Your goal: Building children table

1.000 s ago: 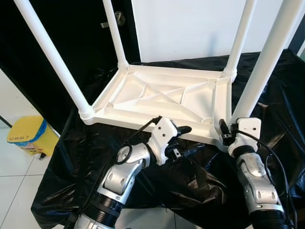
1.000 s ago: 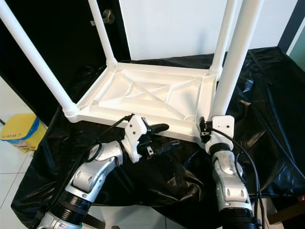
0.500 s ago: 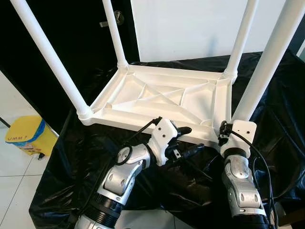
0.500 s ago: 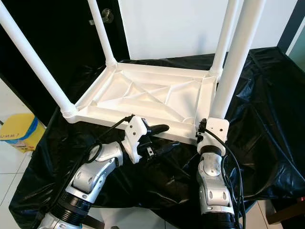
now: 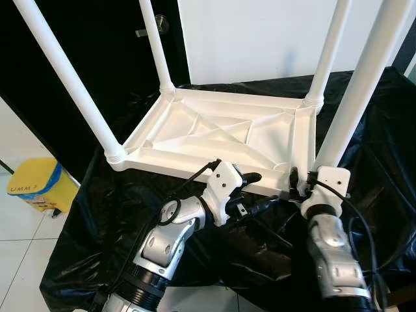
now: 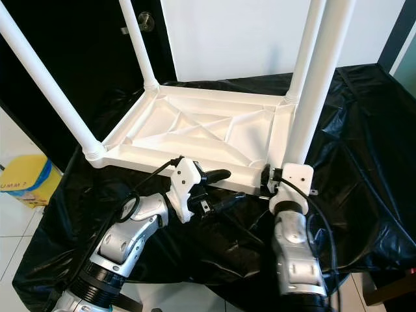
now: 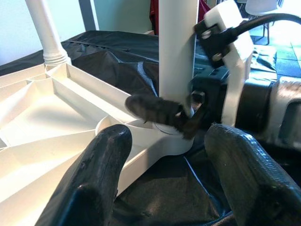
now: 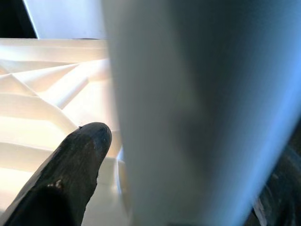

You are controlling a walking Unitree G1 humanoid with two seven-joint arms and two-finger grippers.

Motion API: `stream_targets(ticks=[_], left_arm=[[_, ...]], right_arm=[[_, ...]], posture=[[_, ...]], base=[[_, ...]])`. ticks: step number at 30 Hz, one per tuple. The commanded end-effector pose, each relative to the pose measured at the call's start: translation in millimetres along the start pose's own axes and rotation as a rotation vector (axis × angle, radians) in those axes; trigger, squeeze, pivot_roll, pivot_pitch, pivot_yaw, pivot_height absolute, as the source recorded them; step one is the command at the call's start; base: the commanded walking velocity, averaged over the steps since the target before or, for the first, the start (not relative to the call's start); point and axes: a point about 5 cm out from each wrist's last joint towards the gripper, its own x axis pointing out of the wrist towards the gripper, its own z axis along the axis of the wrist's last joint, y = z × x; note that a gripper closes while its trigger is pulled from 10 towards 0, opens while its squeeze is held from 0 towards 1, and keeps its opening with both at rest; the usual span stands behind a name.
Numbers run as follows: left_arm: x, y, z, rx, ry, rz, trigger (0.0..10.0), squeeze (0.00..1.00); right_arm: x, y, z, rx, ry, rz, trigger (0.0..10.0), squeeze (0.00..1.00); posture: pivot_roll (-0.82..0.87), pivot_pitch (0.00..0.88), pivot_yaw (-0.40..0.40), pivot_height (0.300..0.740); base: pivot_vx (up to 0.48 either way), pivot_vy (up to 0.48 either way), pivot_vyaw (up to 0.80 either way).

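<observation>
on the black-covered worktop (image 5: 97,214) the upturned table (image 5: 221,133) lay, four legs up. right end effector (image 7: 181,110) stood open around the near right leg (image 5: 351,91) at its base; left end effector (image 5: 255,190) waited open and empty beside. better to turn the leg straight, not tilted.

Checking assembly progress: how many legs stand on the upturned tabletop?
4, one at each corner: far left, far right, near left, near right, its base between the right gripper's open fingers.
</observation>
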Motion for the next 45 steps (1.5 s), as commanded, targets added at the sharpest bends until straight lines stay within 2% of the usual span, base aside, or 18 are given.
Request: stream_targets(ticks=[1, 2, 3, 4, 5, 10, 11, 12, 14, 15, 20, 24, 26, 36, 40, 41, 45], left_arm=[[-1.8, 0.7, 1.3, 0.007, -0.002, 0.037, 10.0, 0.00], [-2.0, 1.1, 1.3, 0.007, -0.002, 0.039, 10.0, 0.00], [-2.2, 1.4, 1.4, 0.008, -0.002, 0.040, 10.0, 0.00], [-2.2, 1.4, 1.4, 0.008, -0.002, 0.040, 10.0, 0.00], [-2.2, 1.7, 1.4, 0.008, -0.002, 0.041, 10.0, 0.00], [-2.3, 2.8, 2.3, 0.008, -0.004, 0.045, 10.0, 0.00], [-2.3, 3.2, 2.5, 0.009, -0.004, 0.046, 10.0, 0.00], [-2.3, 3.2, 2.5, 0.009, -0.004, 0.046, 10.0, 0.00], [-3.0, 3.3, 2.7, 0.011, -0.003, 0.047, 10.0, 0.00], [-3.0, 3.3, 2.7, 0.011, -0.003, 0.047, 10.0, 0.00], [-4.4, 4.2, 3.3, 0.013, 0.000, 0.048, 10.0, 0.00], [-4.6, 4.3, 3.8, 0.014, -0.001, 0.048, 10.0, 0.00], [-4.9, 4.7, 4.4, 0.016, -0.001, 0.050, 10.0, 0.00], [-6.4, 4.5, 5.1, 0.016, -0.001, 0.060, 10.0, 0.00], [-7.2, 4.6, 5.0, 0.014, 0.001, 0.065, 10.0, 0.00], [-7.4, 4.6, 5.0, 0.014, 0.001, 0.065, 10.0, 0.00], [-7.7, 4.7, 4.8, 0.013, 0.002, 0.066, 10.0, 0.00]], right_arm=[[-1.7, -0.5, 1.4, 0.030, -0.014, 0.047, 10.0, 1.00], [-1.8, -3.2, 1.8, 0.026, -0.015, 0.086, 10.0, 1.00], [-1.5, -7.2, 2.1, 0.028, -0.014, 0.140, 10.0, 0.52], [-1.5, -7.2, 2.1, 0.028, -0.014, 0.140, 10.0, 0.52], [-1.5, -9.9, 2.4, 0.028, -0.013, 0.178, 10.0, 0.00], [0.4, -14.6, 5.2, 0.007, -0.018, 0.315, 10.0, 0.00], [2.5, -15.0, 5.9, -0.001, -0.008, 0.399, 10.0, 0.00], [2.5, -15.0, 5.9, -0.001, -0.008, 0.399, 10.0, 0.00], [5.8, -16.3, 6.3, -0.016, 0.016, 0.520, 10.0, 0.00], [5.8, -16.3, 6.3, -0.016, 0.016, 0.520, 10.0, 0.00], [17.7, -24.4, 4.9, -0.104, 0.061, 0.677, 10.0, 0.00], [21.1, -26.7, 4.7, -0.124, 0.072, 0.698, 10.0, 0.00], [24.3, -30.4, 1.8, -0.155, 0.098, 0.712, 0.0, 0.00], [21.6, -36.7, -7.9, -0.153, 0.146, 0.725, 0.0, 0.00], [17.9, -36.5, -13.6, -0.129, 0.155, 0.671, 0.0, 0.00], [17.4, -36.4, -14.4, -0.124, 0.157, 0.650, 10.0, 0.00], [15.8, -35.7, -15.7, -0.108, 0.156, 0.574, 10.0, 0.00]], posture=[[-0.16, 0.016, 0.062, 0.740], [-0.16, 0.016, 0.062, 0.740], [-0.16, 0.017, 0.062, 0.740], [-0.16, 0.017, 0.062, 0.740], [-0.16, 0.017, 0.062, 0.740], [-0.16, 0.017, 0.065, 0.740], [-0.16, 0.019, 0.066, 0.740], [-0.16, 0.019, 0.066, 0.740], [-0.15, 0.021, 0.072, 0.740], [-0.15, 0.021, 0.072, 0.740], [-0.14, 0.022, 0.077, 0.740], [-0.14, 0.021, 0.077, 0.740], [-0.13, 0.020, 0.073, 0.740], [-0.12, 0.024, 0.069, 0.740], [-0.13, 0.029, 0.069, 0.740], [-0.13, 0.030, 0.070, 0.740], [-0.13, 0.033, 0.072, 0.740]], base=[[0.000, 0.000, 0.00], [0.000, 0.000, 0.00], [0.000, 0.000, 0.00], [0.000, 0.000, 0.00], [0.000, 0.000, 0.00], [0.000, 0.000, 0.00], [0.000, 0.000, 0.00], [0.000, 0.000, 0.00], [0.000, 0.000, 0.00], [0.000, 0.000, 0.00], [0.000, 0.000, 0.00], [0.000, 0.000, 0.00], [0.000, 0.000, 0.00], [0.000, 0.000, 0.00], [0.000, 0.000, 0.00], [0.000, 0.000, 0.00], [0.000, 0.000, 0.00]])
